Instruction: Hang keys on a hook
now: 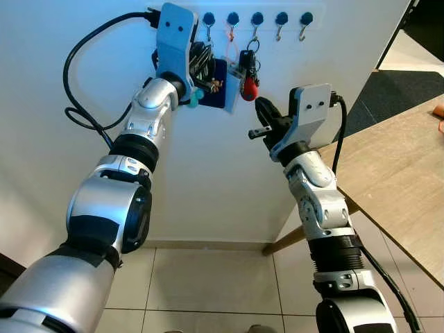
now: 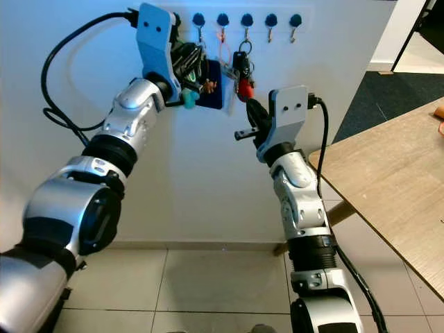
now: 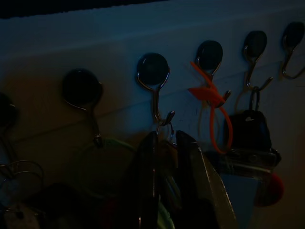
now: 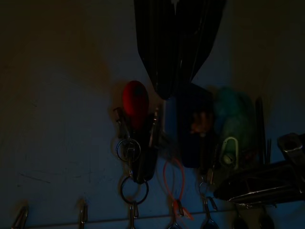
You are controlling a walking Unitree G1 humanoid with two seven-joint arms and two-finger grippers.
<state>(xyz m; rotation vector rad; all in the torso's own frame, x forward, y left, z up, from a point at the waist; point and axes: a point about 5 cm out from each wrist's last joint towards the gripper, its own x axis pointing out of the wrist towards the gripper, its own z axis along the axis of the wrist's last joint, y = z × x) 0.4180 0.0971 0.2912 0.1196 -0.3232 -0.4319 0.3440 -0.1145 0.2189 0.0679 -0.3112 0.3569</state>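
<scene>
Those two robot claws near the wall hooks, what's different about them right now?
The left gripper is raised right up at the row of hooks, while the right gripper hangs lower, under the red key fob. The left gripper's fingers are pinched on a bunch of keys just under a hook; the right gripper holds nothing. Both have long black fingers on silver arms and point at the white wall.

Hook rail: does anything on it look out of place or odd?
One oddity: an orange zip-tie loop hangs from one hook with no keys on it. Beside it, a black fob with a red tag hangs normally.
</scene>
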